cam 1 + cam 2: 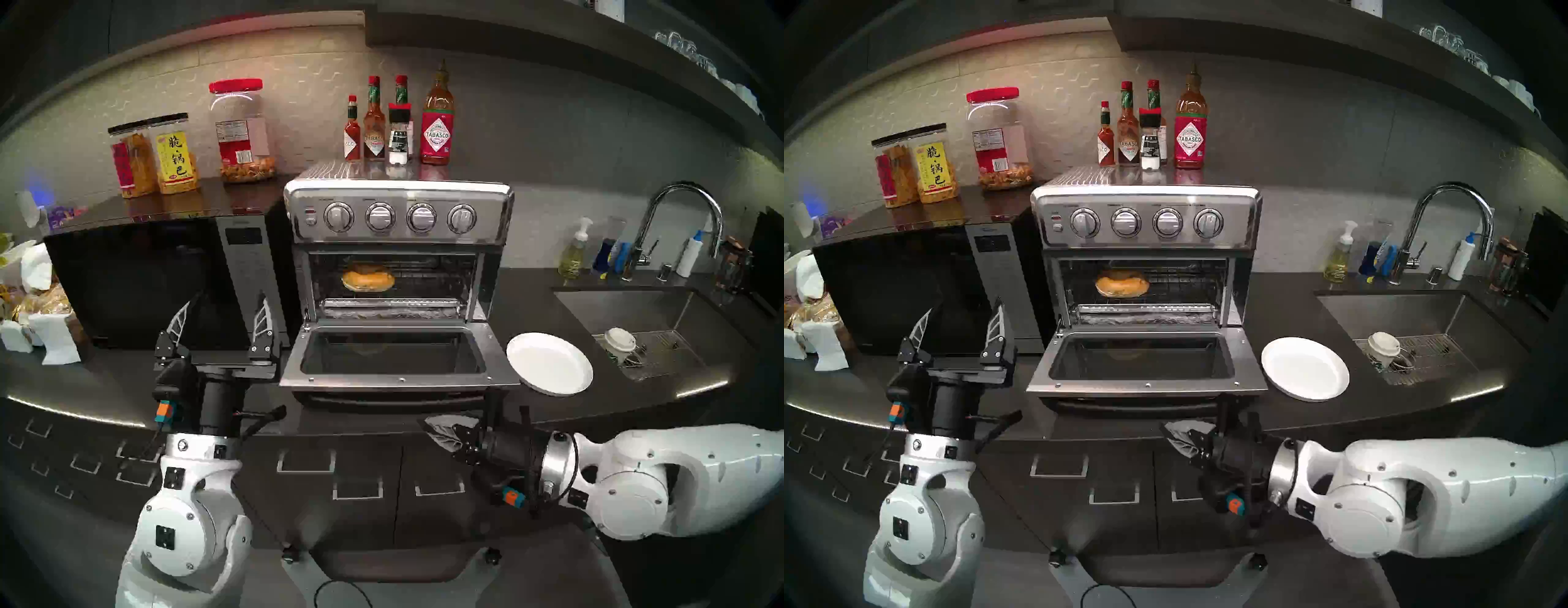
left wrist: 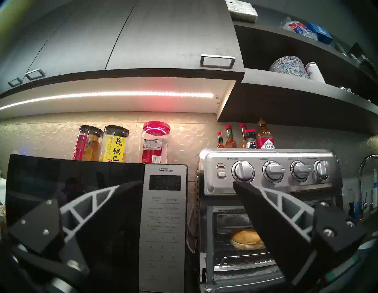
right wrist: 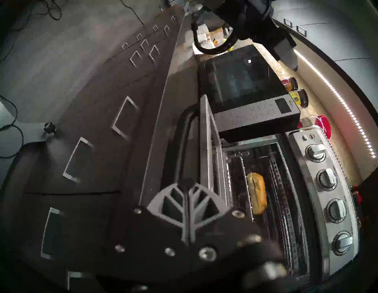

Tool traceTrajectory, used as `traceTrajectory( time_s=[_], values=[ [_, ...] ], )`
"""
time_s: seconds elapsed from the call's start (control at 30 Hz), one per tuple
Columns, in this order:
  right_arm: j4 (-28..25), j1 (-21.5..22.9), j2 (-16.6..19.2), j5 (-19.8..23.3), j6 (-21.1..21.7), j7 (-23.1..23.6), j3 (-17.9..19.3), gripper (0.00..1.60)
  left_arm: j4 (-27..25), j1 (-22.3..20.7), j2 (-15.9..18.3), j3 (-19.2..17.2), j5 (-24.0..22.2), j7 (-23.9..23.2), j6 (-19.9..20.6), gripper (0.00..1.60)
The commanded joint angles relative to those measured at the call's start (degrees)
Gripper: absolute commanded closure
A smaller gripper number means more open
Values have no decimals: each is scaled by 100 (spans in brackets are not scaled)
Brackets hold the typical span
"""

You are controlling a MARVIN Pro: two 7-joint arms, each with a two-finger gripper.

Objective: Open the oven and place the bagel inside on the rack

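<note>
At centre frame the oven (image 1: 399,220) stands with its door (image 1: 394,361) dropped flat, and the bagel (image 1: 368,280) lies on the rack (image 1: 428,285) inside, left of middle. Sauce bottles (image 1: 437,123) crowd the oven's top; a black microwave (image 1: 140,276) sits just left, snack jars (image 1: 169,157) upon it. A white plate (image 1: 549,363) lies right of the door, a sink (image 1: 636,322) further right. The left gripper (image 1: 220,322) hovers wide open before the microwave; the right gripper (image 3: 187,188), fingers pressed together and holding nothing, hangs below the dark countertop (image 1: 530,305) edge.
</note>
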Motion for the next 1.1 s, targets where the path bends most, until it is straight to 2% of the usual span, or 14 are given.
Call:
traceTrajectory(
  time_s=[0.0,0.23,0.27,0.3,0.43,0.47,0.5,0.67,0.7,0.73,0.77,0.8,0.87,1.07],
  values=[
    [231,-108,-618,-73,183,-149,-34,160,-131,6,5,3,4,-6,-12,0],
    [550,-151,-1089,-93,298,-38,-11,160,-121,0,5,3,5,-6,-17,0],
    [657,-149,-1289,-81,364,-36,-5,160,-120,-1,5,3,5,-6,-18,0],
    [598,-156,-1187,-92,328,-20,18,160,-120,-1,5,3,5,-6,-18,0],
    [762,-162,-1518,-89,435,-7,76,160,-119,-2,4,3,5,-6,-19,0],
    [721,-164,-1453,-98,415,5,104,160,-119,-2,4,3,5,-6,-19,0],
    [826,-156,-1633,-82,471,0,114,160,-119,-2,4,3,5,-6,-19,0],
    [1032,-169,-1965,-39,574,-50,205,160,-123,1,5,3,5,-6,-17,0],
    [1026,-170,-1941,-36,561,-45,217,160,-124,1,5,3,5,-6,-17,0],
    [1165,-177,-2150,-25,641,-94,215,160,-125,2,5,3,5,-6,-16,0],
    [1079,-184,-2002,-25,588,-75,243,160,-126,3,5,3,5,-6,-15,0],
    [1224,-189,-2250,-9,698,-148,230,160,-127,4,5,3,4,-6,-14,0],
    [1190,-201,-2184,5,677,-147,255,160,-129,5,5,3,4,-6,-13,0],
    [1508,-258,-2386,84,680,-331,270,160,-136,10,5,2,4,-6,-8,0]
  ],
)
